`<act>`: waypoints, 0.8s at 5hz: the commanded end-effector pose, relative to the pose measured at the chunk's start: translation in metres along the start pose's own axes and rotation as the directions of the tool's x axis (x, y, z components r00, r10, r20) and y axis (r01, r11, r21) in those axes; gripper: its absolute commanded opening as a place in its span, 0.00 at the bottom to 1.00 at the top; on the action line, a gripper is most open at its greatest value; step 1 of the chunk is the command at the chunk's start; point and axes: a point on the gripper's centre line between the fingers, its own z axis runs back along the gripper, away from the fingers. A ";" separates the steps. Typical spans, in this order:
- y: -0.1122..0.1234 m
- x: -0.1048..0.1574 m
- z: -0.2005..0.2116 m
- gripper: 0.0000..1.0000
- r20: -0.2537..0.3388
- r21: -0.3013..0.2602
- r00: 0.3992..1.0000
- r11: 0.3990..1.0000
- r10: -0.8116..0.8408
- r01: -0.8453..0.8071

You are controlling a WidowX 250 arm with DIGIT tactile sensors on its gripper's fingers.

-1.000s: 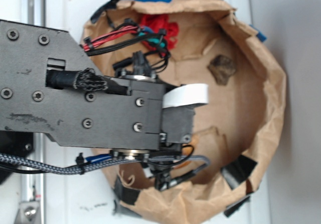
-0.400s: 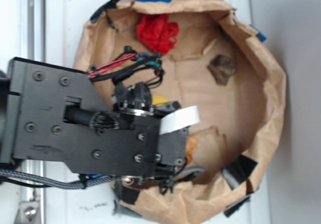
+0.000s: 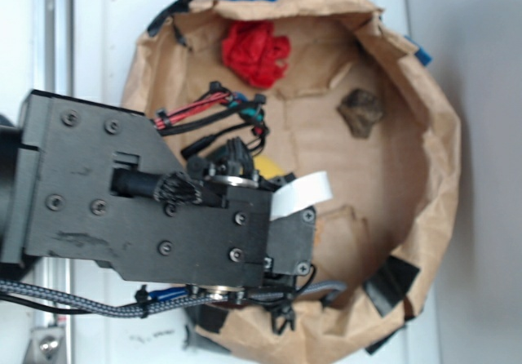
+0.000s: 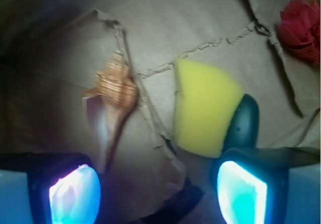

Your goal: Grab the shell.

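A: Shell (image 4: 111,101) — likely hard, glossy, slick; probably light, and brittle at the thin lip and tip.

B: Agreed. Best taken across the fat ribbed body, not the long taper. Rounder there, so a risk of squirting out under a squeeze.

A: Location?

B: Flat on the paper floor of the bag (image 3: 424,184), beside a torn flap. Spire away from the wrist camera, long point toward it. Hidden under the arm in the exterior view.

A: And against the gripper (image 4: 155,194)?

B: Jaws spread wide, nothing between. Pads (image 4: 74,194) glowing blue at the bottom of the wrist view. Shell's pointed end just above the pad at lower left, seemingly not touching; body further up and slightly inward. So off-centre, nearer that one pad than the middle of the gap.

A: Neighbours?

B: Yellow sponge (image 4: 205,106) just beside, nearer the other pad, apart from the shell. Red rag (image 3: 257,51) and brown rock (image 3: 360,112) well apart.

A: Needed, by the look of it?

B: A shift toward the shell to centre the body, then down. Otherwise a chance of nipping only the tip, or catching the sponge.
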 end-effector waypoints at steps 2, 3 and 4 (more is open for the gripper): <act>-0.014 -0.004 -0.006 1.00 0.085 -0.154 0.996 0.988 0.032 -0.019; -0.021 -0.004 -0.008 1.00 0.090 -0.150 0.995 0.988 0.038 -0.025; -0.032 -0.002 -0.013 1.00 0.086 -0.138 0.995 0.990 0.047 -0.035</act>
